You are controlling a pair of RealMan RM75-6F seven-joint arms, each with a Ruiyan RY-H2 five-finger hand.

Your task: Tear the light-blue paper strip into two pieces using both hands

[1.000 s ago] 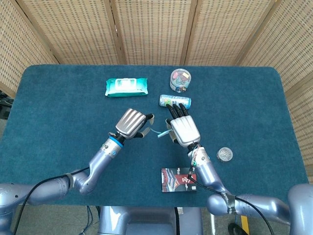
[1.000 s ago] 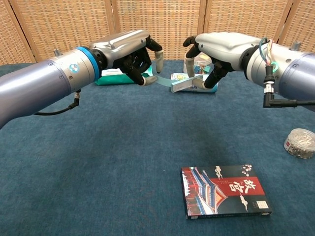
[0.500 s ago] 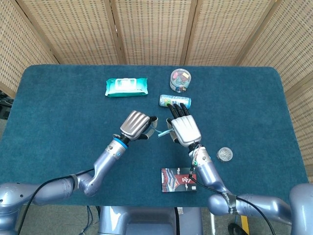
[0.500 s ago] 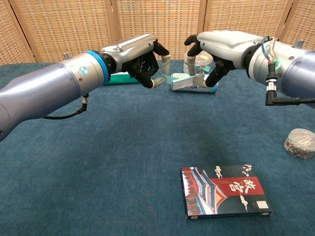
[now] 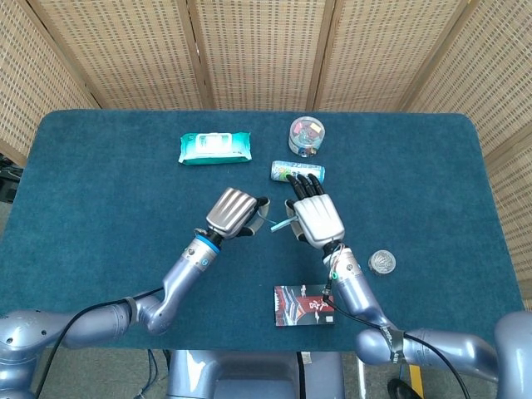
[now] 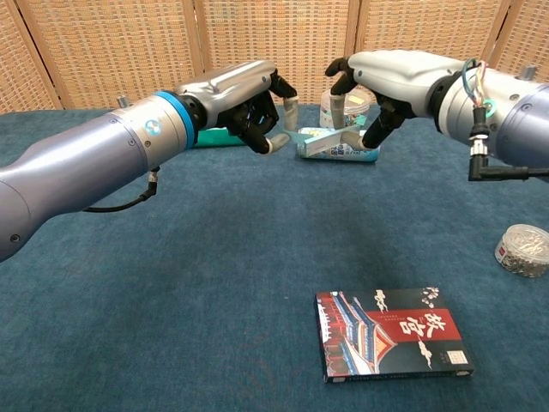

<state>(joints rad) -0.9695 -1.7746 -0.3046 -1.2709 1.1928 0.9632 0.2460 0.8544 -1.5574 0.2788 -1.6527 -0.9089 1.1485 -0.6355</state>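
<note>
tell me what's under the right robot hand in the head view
A bit of the light-blue paper strip pokes out at the right robot hand's left edge, toward the left robot hand. The hand covers the grip itself and the table beneath.

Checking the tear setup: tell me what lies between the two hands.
The light-blue paper strip spans the gap from the left hand to the right hand, held above the table; clearest in the head view.

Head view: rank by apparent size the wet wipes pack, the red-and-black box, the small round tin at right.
1. wet wipes pack
2. red-and-black box, somewhat smaller, though arm and cable hide part of it
3. small round tin, clearly smallest
</note>
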